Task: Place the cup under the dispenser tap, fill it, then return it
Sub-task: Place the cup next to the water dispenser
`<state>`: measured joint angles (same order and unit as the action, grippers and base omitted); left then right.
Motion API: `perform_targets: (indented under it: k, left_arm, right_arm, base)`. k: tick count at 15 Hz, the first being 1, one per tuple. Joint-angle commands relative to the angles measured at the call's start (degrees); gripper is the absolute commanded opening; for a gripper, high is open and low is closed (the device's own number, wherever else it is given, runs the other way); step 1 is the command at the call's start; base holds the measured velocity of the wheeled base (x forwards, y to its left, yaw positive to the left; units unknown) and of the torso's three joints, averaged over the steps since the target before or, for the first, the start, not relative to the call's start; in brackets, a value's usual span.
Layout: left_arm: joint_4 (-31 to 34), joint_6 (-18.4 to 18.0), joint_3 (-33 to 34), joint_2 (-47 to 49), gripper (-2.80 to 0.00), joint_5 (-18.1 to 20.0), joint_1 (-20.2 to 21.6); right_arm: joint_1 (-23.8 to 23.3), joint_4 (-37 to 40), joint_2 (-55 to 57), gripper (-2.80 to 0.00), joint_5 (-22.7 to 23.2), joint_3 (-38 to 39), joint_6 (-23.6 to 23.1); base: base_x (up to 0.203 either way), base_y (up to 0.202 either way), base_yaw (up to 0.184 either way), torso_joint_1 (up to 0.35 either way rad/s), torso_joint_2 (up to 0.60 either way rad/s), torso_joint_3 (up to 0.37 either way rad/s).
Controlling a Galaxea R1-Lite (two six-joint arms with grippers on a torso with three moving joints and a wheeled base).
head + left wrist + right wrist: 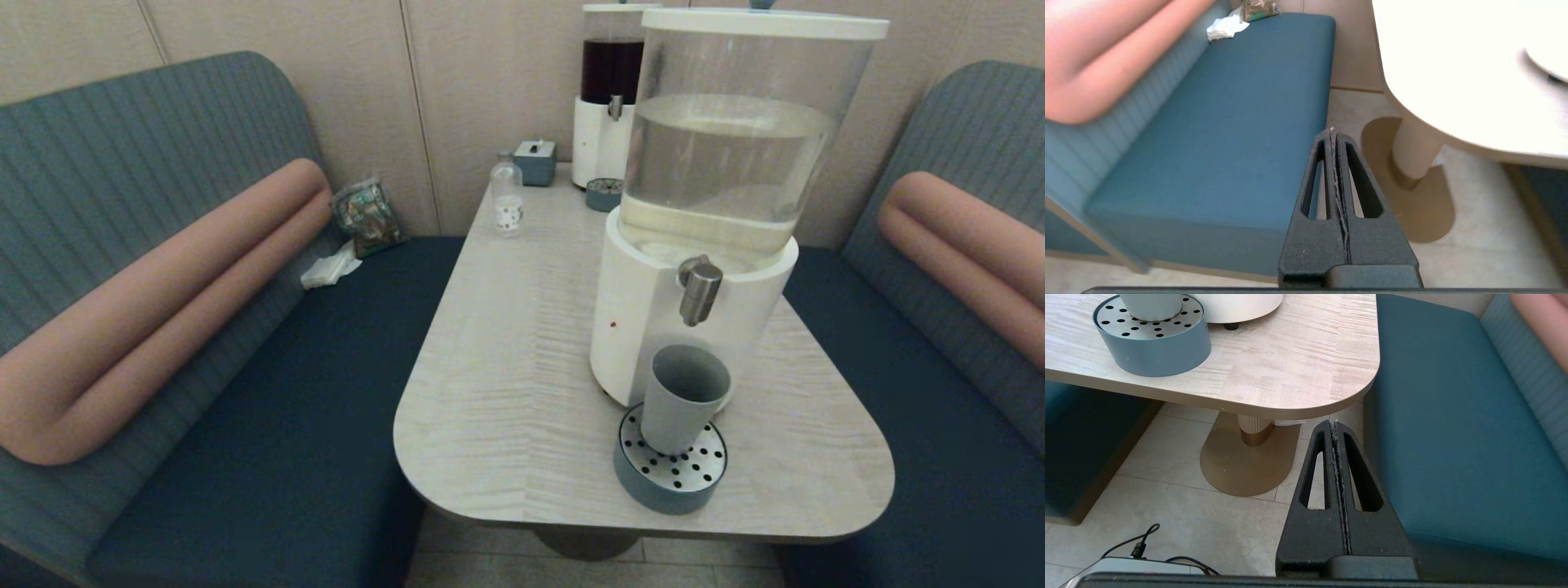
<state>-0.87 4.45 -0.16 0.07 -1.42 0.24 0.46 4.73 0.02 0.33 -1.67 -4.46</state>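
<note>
The grey-blue cup (682, 398) stands upright on a round blue drip tray (665, 482) with a perforated metal top, directly below the brushed-metal dispenser tap (699, 290) of the large clear tank (735, 175) of pale liquid. The cup's base (1152, 304) also shows on the tray (1153, 347) in the right wrist view. Neither arm shows in the head view. My left gripper (1333, 131) is shut and empty, low beside the table over the left bench edge. My right gripper (1333, 424) is shut and empty, below the table's near right corner.
A dark-liquid dispenser (608, 98) with its own small tray (604, 194), a clear bottle (507, 196) and a small blue box (535, 161) stand at the table's far end. Blue benches (269, 392) flank the table (506, 392). A cable (1139, 547) loops up from my base.
</note>
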Motion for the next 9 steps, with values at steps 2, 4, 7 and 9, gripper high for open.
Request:
perform_targets:
  k: [2, 4, 7, 9]
  left_arm:
    - [-0.22, 0.44, -1.3, 0.09, -2.8, -0.07, 0.02]
    - [0.87, 1.09, -8.9, 2.67, -2.8, 1.07, 0.0]
    - [1.28, 5.41, -25.91, 19.7, -2.8, 2.57, -0.13]
    - [-0.51, 8.05, -37.42, 37.21, -2.8, 3.75, -0.18]
  right_arm:
    - [-0.02, 0.02, -0.29, -2.8, 0.02, 0.0, -0.02]
    - [0.06, 0.02, -0.29, -2.8, 0.02, 0.0, -0.02]
    - [0.05, 0.02, -0.29, -2.8, 0.02, 0.0, -0.02]
    - [0.06, 0.03, -0.29, -2.8, 0.02, 0.0, -0.02]
  base:
    - [0.0, 0.0, 0.0, 0.0, 0.0, 0.0]
    - [0.0, 0.0, 0.0, 0.0, 0.0, 0.0]
    - [0.0, 0.0, 0.0, 0.0, 0.0, 0.0]
    - [0.0, 0.0, 0.0, 0.0, 0.0, 0.0]
